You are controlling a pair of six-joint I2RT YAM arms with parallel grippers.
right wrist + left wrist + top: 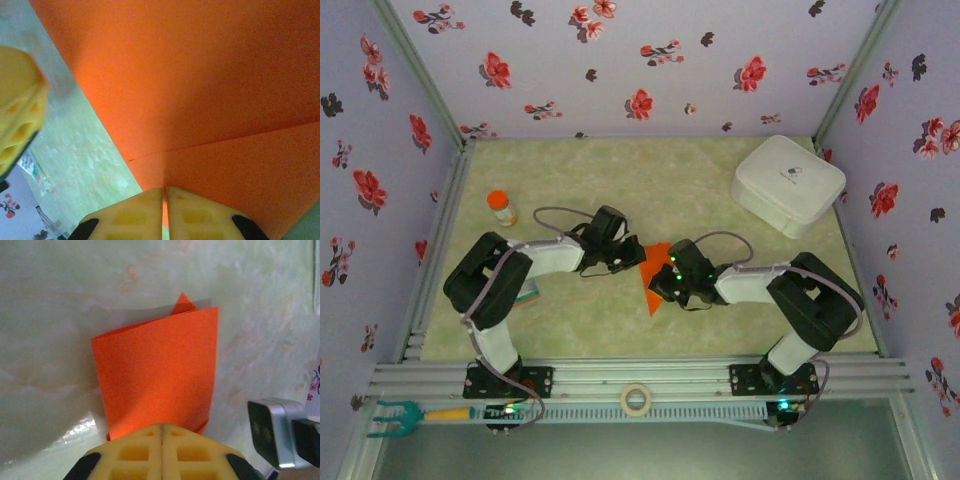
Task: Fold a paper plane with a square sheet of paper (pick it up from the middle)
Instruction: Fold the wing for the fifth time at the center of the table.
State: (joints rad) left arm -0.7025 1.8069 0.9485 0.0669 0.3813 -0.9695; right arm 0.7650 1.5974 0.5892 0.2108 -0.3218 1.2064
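The sheet of paper [653, 290], already folded into a smaller orange-red shape, sits at the middle of the bench [620, 180], a little nearer the near edge than the far one. From above it reads as a wedge. Its broad end points toward the far edge and its tip toward the near edge, so its long axis runs far-to-near, across the line between the two arms.

The left hand [626, 256] meets the paper from the left. In its wrist view the yellow fingers [135, 452] are pressed together on the paper's near border, with two layers and a small corner peeking up behind. The right hand [667, 280] comes in from the right. Its fingers [135, 215] are slightly open, over the paper just below a layer edge that crosses its wrist view on a slant. Both hands are equally close, each at an opposite side and almost facing the other. A finger of the left hand even shows at the left edge of the right wrist view.

The paper casts a soft shadow on the bench, so it looks slightly raised, though I cannot tell whether its tip touches the surface. Any next fold probably turns about that far-to-near axis, one hand anchoring while the other swings. The white case [787, 184] at the far right corner and the orange-capped bottle [501, 207] on the left stand well apart.
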